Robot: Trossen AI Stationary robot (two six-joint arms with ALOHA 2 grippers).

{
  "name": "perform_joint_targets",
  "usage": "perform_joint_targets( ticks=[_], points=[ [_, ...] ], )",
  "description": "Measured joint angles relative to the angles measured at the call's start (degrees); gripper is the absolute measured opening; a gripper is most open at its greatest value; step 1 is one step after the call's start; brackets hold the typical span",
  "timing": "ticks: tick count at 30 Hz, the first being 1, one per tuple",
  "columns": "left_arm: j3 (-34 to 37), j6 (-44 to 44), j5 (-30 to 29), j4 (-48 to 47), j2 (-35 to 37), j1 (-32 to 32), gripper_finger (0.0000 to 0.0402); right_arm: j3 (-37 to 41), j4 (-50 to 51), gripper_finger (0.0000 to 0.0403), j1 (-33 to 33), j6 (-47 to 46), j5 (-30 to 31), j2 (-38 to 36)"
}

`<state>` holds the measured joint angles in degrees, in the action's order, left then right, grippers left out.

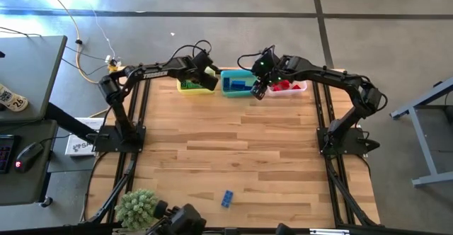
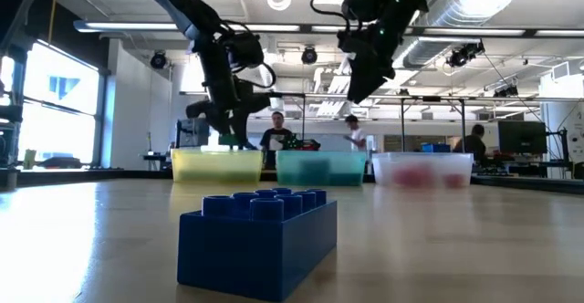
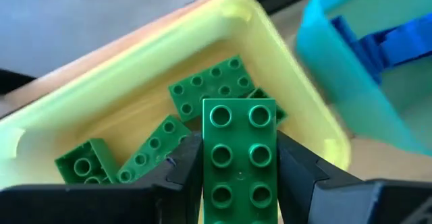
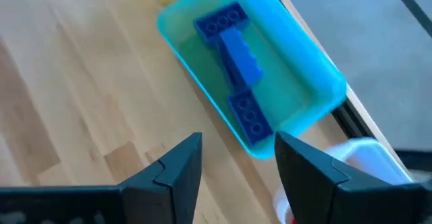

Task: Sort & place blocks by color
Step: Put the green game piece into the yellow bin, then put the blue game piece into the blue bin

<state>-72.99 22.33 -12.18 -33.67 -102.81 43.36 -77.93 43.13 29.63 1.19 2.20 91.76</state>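
Observation:
My left gripper (image 3: 239,177) hangs over the yellow bin (image 1: 190,85), shut on a green brick (image 3: 239,153). Several green bricks (image 3: 212,89) lie on that bin's floor. My right gripper (image 4: 236,160) is open and holds nothing, above the table by the teal bin (image 4: 307,82), which holds blue bricks (image 4: 236,55). Red bricks (image 1: 283,86) lie in the clear bin (image 1: 297,88). One blue brick (image 1: 227,198) sits studs up on the table near its near edge, large in the low view (image 2: 257,239). My left gripper pinches the green brick (image 3: 239,183) between its two fingers, one on each long side, studs facing the camera. The brick is lifted clear above the yellow bin's floor, its free end (image 3: 239,113) sticking out past the fingertips.
The three bins stand in a row along the table's far edge. A small green plant (image 1: 136,207) stands at the near left corner. A side table with a mouse (image 1: 28,153) is left of the table. People show beyond the bins in the low view (image 2: 276,130).

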Motion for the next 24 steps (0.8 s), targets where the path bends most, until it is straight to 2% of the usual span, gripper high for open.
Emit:
perform_joint_targets(
  ticks=[6, 9, 16, 20, 24],
  points=[
    [0.0, 1.24, -0.61, 0.46, -2.41, 0.47, 0.0112, 0.0, -1.85, 0.0174, 0.0, 1.82, -4.63, 0.01],
    [0.0, 1.63, 1.4, 0.49, -3.02, 1.23, 0.0116, 0.0, -1.86, 0.0174, 0.0, 1.86, -4.85, -0.01],
    [0.0, 3.27, 3.09, 0.46, -3.25, 1.93, 0.019, 0.0, -1.87, 0.0174, -0.02, 1.86, -4.83, 0.0],
    [0.0, 4.49, 4.45, 0.48, -3.25, 2.47, 0.0215, 0.0, -1.87, 0.0174, -0.02, 1.86, -5.92, 0.01],
    [0.0, 4.29, 8.87, 0.46, -3.05, 2.55, 0.0227, 0.0, -1.93, 0.0174, -0.04, 1.67, -8.82, 0.01]
  ],
)
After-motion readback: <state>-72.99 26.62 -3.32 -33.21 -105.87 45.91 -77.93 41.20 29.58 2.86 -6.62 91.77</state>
